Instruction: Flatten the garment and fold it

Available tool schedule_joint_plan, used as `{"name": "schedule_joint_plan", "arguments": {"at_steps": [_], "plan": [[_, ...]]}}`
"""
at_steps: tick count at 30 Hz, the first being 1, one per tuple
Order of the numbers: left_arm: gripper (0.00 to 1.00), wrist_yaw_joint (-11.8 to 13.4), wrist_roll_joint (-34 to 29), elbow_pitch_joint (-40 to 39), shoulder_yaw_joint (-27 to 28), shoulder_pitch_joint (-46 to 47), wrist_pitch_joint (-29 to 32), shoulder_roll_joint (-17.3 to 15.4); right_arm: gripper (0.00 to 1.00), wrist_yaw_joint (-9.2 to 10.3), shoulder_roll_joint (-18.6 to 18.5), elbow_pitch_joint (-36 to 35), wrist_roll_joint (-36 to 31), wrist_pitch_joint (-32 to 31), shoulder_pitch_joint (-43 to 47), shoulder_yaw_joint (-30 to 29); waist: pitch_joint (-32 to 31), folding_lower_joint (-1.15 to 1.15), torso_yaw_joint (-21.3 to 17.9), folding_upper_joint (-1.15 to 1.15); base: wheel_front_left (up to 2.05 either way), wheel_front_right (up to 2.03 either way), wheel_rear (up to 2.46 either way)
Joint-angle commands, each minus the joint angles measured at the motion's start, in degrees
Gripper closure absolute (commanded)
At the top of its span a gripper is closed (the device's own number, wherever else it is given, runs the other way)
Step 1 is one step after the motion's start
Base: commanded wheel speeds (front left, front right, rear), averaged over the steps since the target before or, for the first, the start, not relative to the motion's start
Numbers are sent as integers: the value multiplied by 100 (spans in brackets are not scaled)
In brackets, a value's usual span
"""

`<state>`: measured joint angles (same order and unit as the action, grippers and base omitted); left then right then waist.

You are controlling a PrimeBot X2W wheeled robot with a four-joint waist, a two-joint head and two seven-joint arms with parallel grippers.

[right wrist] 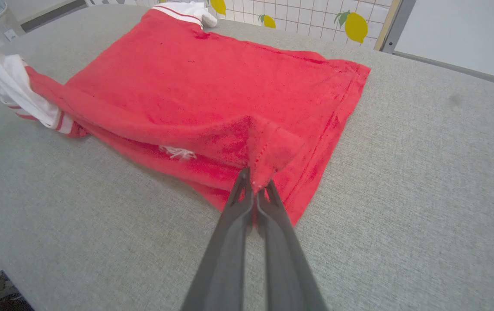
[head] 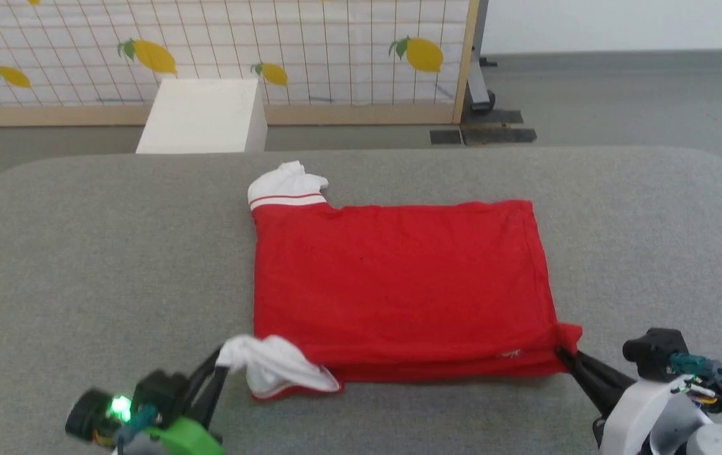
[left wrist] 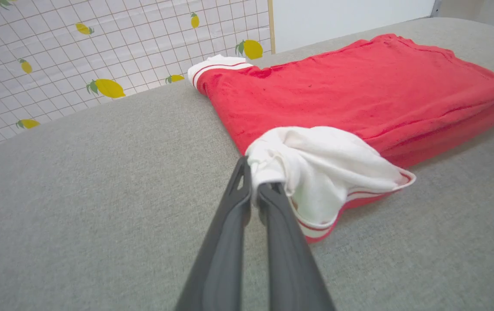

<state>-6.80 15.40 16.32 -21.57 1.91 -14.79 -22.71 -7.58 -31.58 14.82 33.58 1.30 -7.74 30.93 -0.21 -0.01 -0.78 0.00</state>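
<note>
The garment (head: 398, 284) is a red T-shirt lying folded in layers on the grey padded table (head: 83, 253), plain red side up. One white sleeve with a red stripe (head: 285, 186) sticks out at its far left corner. My left gripper (head: 225, 363) is shut on the bunched near white sleeve (left wrist: 316, 168), pinched at the fingertips of the left gripper (left wrist: 255, 183). My right gripper (head: 563, 351) is shut on the garment's near right corner (right wrist: 268, 151), which is lifted into a small peak above the right gripper (right wrist: 255, 185). A small white logo (right wrist: 177, 152) shows on the near edge.
A white box (head: 203, 117) stands beyond the table's far edge. Behind it is a lemon-patterned grid screen (head: 209, 44) with a wooden frame and a dark stand base (head: 484, 129) on the grey floor. Bare table surface lies left and right of the garment.
</note>
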Motion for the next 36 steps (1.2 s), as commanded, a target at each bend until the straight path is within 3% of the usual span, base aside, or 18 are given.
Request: {"name": "schedule_joint_plan", "arguments": {"at_steps": [1, 7, 17, 25, 29, 30, 31, 32, 36], "plan": [[100, -29, -76, 92, -53, 341, -20, -31, 100, 9, 60, -38, -58, -58, -131, -124, 252, 1, -48, 0, 0, 0, 0], [100, -56, -11, 613, -144, 1425, -20, 49, 100, 9, 271, 23, -145, -246, -654, -392, 941, 1, -126, 0, 0, 0, 0], [100, -66, 26, 1481, -99, 2648, -20, 400, 100, 9, 419, 801, -464, -534, -1727, -152, 1870, 1, -139, 0, 0, 0, 0], [100, -68, 171, 2437, -588, 2973, -20, 491, 100, 9, 489, 1298, -371, -457, -2004, 233, 2067, 1, -127, 0, 0, 0, 0], [100, -68, 274, 2520, -662, 2970, -20, 513, 100, 9, 491, 1392, -305, -270, -2036, 330, 1938, 1, -97, 0, 0, 0, 0], [100, -68, 281, 2507, -641, 2943, -20, 516, 72, 9, 490, 1396, -304, -202, -2035, 328, 1892, 1, -87, 0, 0, 0, 0], [59, -68, 275, 2483, -591, 2903, -20, 517, 37, 9, 487, 1401, -310, -131, -2023, 327, 1824, 1, -70, 0, 0, 0, 0], [0, -41, 237, 2405, -532, 2872, -20, 509, 0, 9, 479, 1400, -332, -75, -2008, 325, 1763, 1, -57, 0, 0, 0, 0], [0, 259, 20, 1833, -181, 2558, -21, 499, 0, 9, 507, 1368, -416, 229, -1830, 108, 1423, 1, 20, 0, 0, 0, 0]]}}
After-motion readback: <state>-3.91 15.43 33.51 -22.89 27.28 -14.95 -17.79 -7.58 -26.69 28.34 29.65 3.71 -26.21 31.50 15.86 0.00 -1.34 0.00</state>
